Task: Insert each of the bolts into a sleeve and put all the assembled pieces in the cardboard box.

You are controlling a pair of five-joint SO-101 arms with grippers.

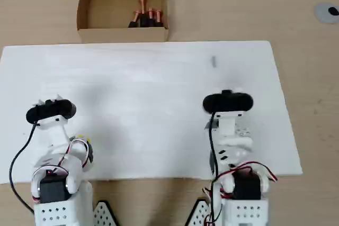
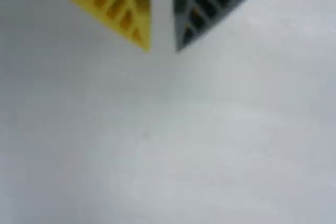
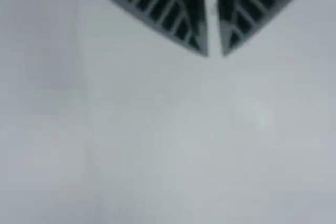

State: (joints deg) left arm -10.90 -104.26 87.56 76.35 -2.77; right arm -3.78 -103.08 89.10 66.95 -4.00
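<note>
Bolts in sleeves (image 1: pixel 146 17) lie bunched together at the right side of the cardboard box (image 1: pixel 85 17), which stands beyond the white sheet (image 1: pixel 148 88). From this I judge the task is finished. The left gripper (image 2: pixel 162 49) and the right gripper (image 3: pixel 214 53) hang low over the sheet with jaws almost together, holding nothing, probably parked.

This looks to me like a small robotics lab set up on office furniture: a pale wood-grain counter (image 1: pixel 312 78) with a round grey cable port (image 1: pixel 326 12) in its top and a white sheet (image 1: pixel 148 93) laid over it as a work area. My left arm (image 1: pixel 53 152) and right arm (image 1: pixel 233 146) stand side by side at the near edge, white plastic shells with bare red and black wires showing.
</note>
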